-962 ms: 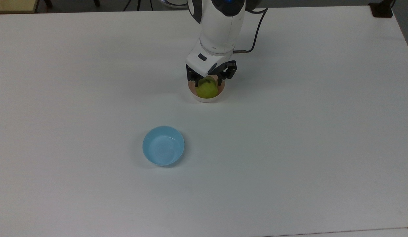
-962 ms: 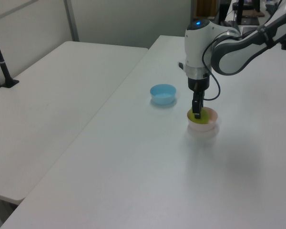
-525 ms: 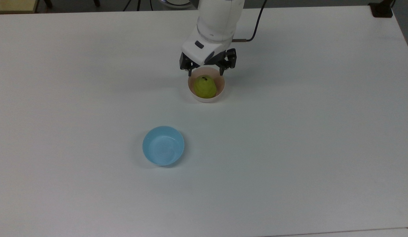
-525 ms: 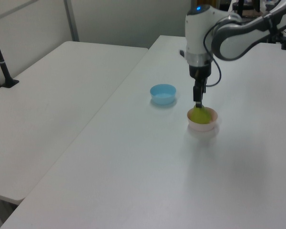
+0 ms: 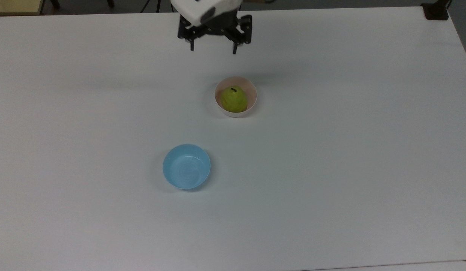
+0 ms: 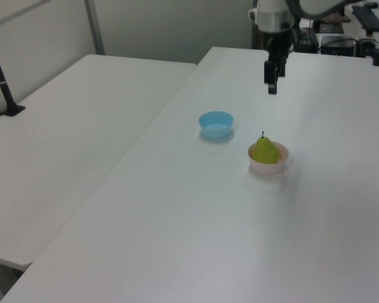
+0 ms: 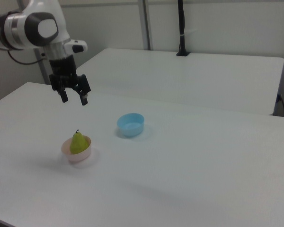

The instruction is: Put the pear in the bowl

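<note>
Across the white table [image 5: 331, 169] the pear [image 5: 234, 100] is sitting upright in the bowl [image 5: 252, 94] while the gripper [image 5: 213, 48], fingers spread and empty, is hanging high at eleven o'clock, so a straight, unhurried exit suits.

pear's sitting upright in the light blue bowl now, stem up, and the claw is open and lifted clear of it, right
Not quite: the small yellow-green pear sits in the pale pink round plastic bowl, not the light blue plastic bowl, which holds nothing. The top view shows this plainly. The rest holds: in the right view the pear stands stem up, and the claw is open and lifted clear of it.
</note>
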